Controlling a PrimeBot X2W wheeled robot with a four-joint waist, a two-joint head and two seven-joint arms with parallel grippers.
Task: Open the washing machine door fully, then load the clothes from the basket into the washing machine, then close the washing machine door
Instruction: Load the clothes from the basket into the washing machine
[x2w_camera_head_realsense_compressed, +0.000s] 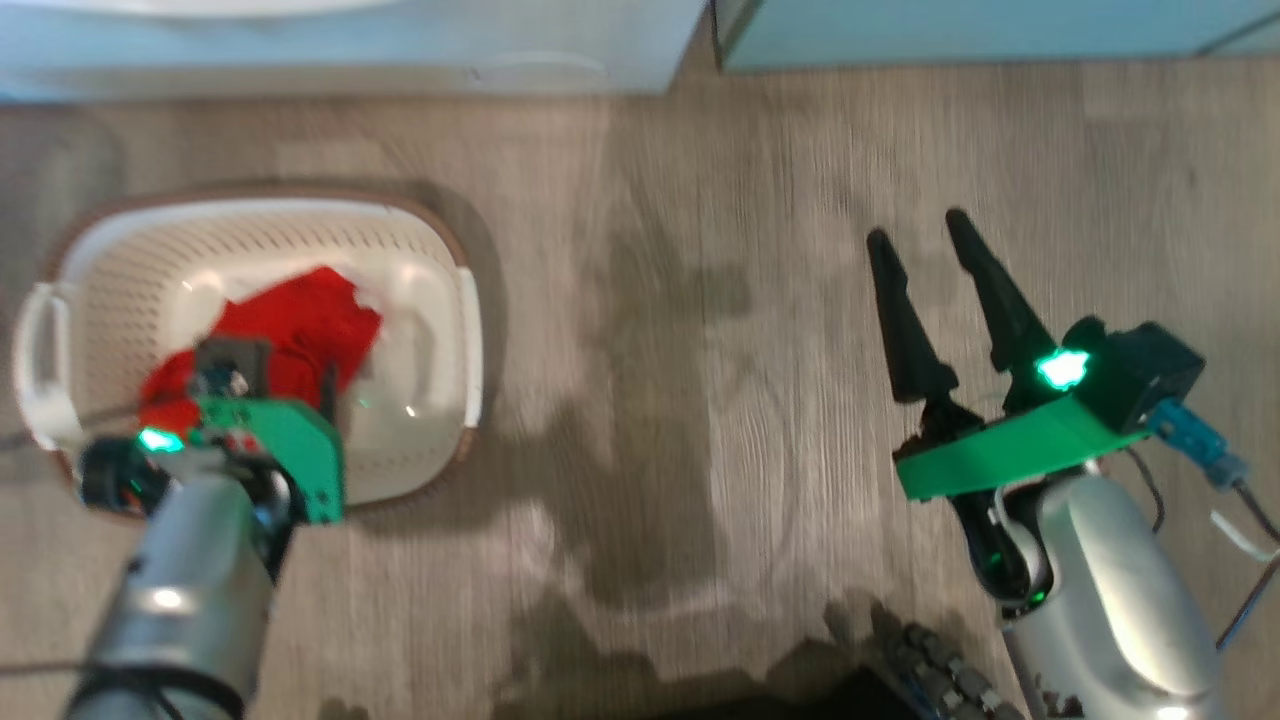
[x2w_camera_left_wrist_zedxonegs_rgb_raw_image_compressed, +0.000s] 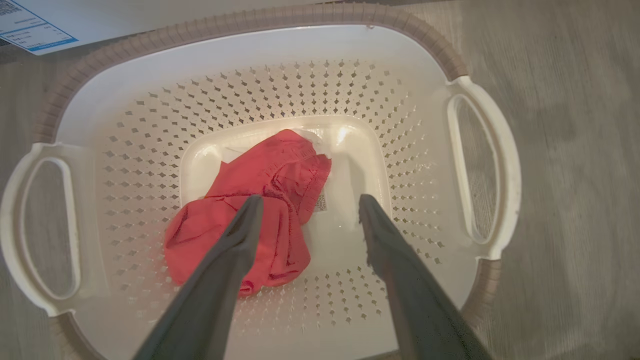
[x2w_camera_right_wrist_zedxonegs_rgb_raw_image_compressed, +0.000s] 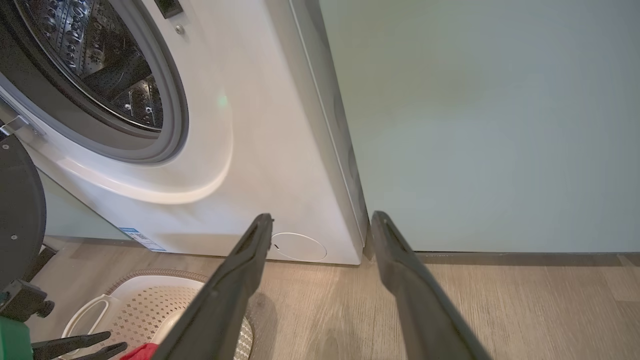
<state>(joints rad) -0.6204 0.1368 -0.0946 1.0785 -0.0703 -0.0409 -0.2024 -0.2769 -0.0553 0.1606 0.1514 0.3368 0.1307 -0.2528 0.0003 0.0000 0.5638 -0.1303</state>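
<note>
The left forearm (x2w_camera_head_realsense_compressed: 190, 590) reaches forward and tips down over the basket, wrist bent so its fingers point into the tub. The right forearm (x2w_camera_head_realsense_compressed: 1110, 570) is held out over bare wooden floor (x2w_camera_head_realsense_compressed: 700, 350), well apart from the basket, fingers aimed toward the machine's lower corner.

The left end effector (x2w_camera_left_wrist_zedxonegs_rgb_raw_image_compressed: 310, 200) is spread wide and grasps nothing. One finger hangs over the red cloth and the other over the bare bottom of the basket; I cannot tell whether either touches. The right end effector (x2w_camera_head_realsense_compressed: 918, 228) is likewise parted and empty, clear of everything.

The washing machine (x2w_camera_right_wrist_zedxonegs_rgb_raw_image_compressed: 240, 165), white and front-loading, stands against a pale teal cabinet (x2w_camera_right_wrist_zedxonegs_rgb_raw_image_compressed: 475, 125). Its opening is uncovered, showing the steel drum (x2w_camera_right_wrist_zedxonegs_rgb_raw_image_compressed: 100, 65) inside a grey gasket (x2w_camera_right_wrist_zedxonegs_rgb_raw_image_compressed: 170, 100). The washing machine door (x2w_camera_right_wrist_zedxonegs_rgb_raw_image_compressed: 17, 200) is swung away from the opening, its black rim showing at the edge of the right wrist view.

The basket (x2w_camera_left_wrist_zedxonegs_rgb_raw_image_compressed: 250, 45) sits on the floor in front of the machine: cream, perforated, brown-rimmed, with white handles (x2w_camera_left_wrist_zedxonegs_rgb_raw_image_compressed: 482, 165) at both sides. The clothes (x2w_camera_left_wrist_zedxonegs_rgb_raw_image_compressed: 270, 165) lie crumpled on its bottom, bright red, with a small white tag at one edge.
</note>
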